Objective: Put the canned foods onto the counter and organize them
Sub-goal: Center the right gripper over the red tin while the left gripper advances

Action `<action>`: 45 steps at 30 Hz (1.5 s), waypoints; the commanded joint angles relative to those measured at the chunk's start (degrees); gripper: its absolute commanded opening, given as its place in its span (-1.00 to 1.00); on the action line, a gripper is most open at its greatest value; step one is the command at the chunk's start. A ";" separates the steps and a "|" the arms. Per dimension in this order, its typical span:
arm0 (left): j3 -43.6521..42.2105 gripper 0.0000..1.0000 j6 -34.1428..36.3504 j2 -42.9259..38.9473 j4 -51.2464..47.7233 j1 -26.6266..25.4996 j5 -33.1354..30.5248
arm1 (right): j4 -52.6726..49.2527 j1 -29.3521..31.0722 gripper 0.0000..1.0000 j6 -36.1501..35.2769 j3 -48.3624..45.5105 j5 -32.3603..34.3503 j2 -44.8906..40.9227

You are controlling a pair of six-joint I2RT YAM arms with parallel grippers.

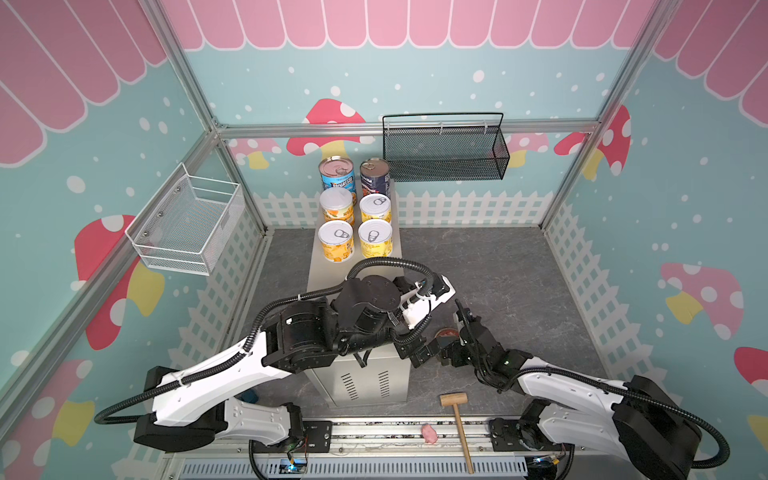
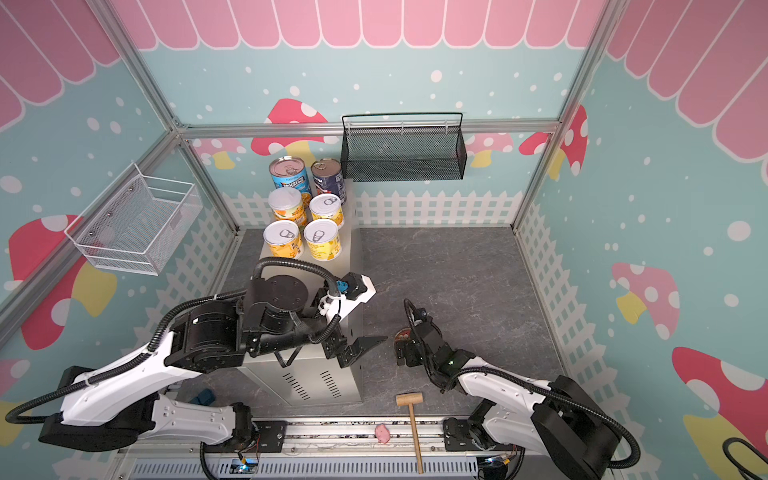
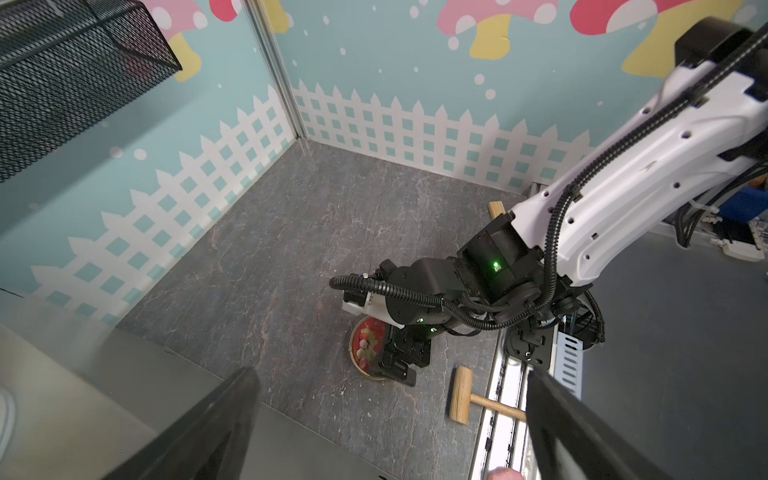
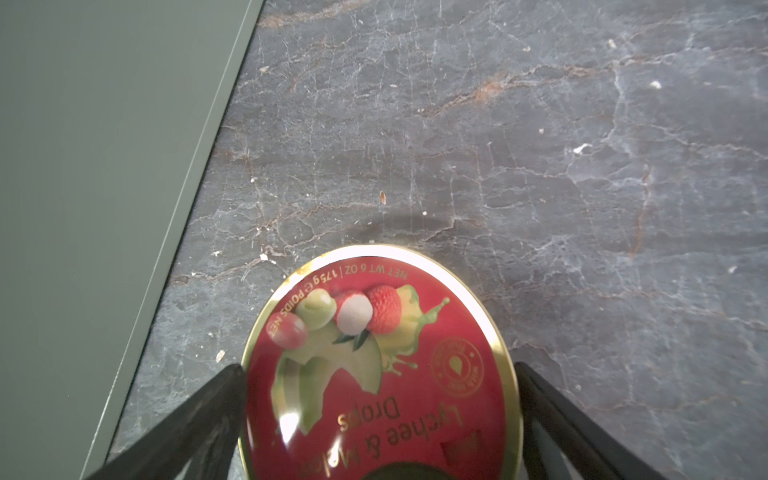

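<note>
Far left wall: white wire basket, fixed to the frame. Centre-left: the counter runs front to back, vent slots on its near end. Six cans stand upright on its far end, in two columns of three. The light-blue Progresso can and the dark navy can are at the very back. The four short yellow cans sit in two pairs in front of them, packed close. Your left gripper hangs at the counter's near right edge, jaws wide apart and empty. Just right of the counter, on the grey floor: the flat red-lidded tin, lying lid up, a little apart from the cabinet wall. Your right gripper is down over it, jaws spread wide, one on either side of the tin, tips right at its gold rim; the tin rests flat on the floor. Back wall, above this spot: black mesh basket. Front edge: small pink toy on the rail, wooden mallet just right of it, handle pointing toward you.
</note>
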 commanded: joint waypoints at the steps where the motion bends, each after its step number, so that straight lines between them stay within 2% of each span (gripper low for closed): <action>1: 2.01 1.00 0.39 -1.33 -1.20 -0.11 -1.40 | 2.19 0.61 0.99 0.36 -1.34 1.63 0.70; 10: 1.84 1.00 0.58 -1.96 -1.80 -0.10 -2.33 | 7.76 3.02 0.99 -0.34 -4.97 6.48 0.50; 23: 2.75 0.99 0.75 -0.43 -1.89 -0.10 -2.27 | 17.05 6.30 0.99 -3.24 -13.06 8.46 -6.67; 28: 3.02 0.99 0.75 -0.20 -1.92 -0.13 -2.08 | 16.81 7.59 0.99 -3.37 -12.15 10.57 -4.40; 37: 2.29 0.99 0.91 -1.04 -2.07 -0.06 -2.69 | 15.21 11.52 0.99 -3.18 -7.48 16.20 5.97; 45: 2.29 1.00 1.68 -0.86 -2.07 -0.07 -3.22 | 19.11 12.40 0.99 -3.50 -9.61 16.78 3.80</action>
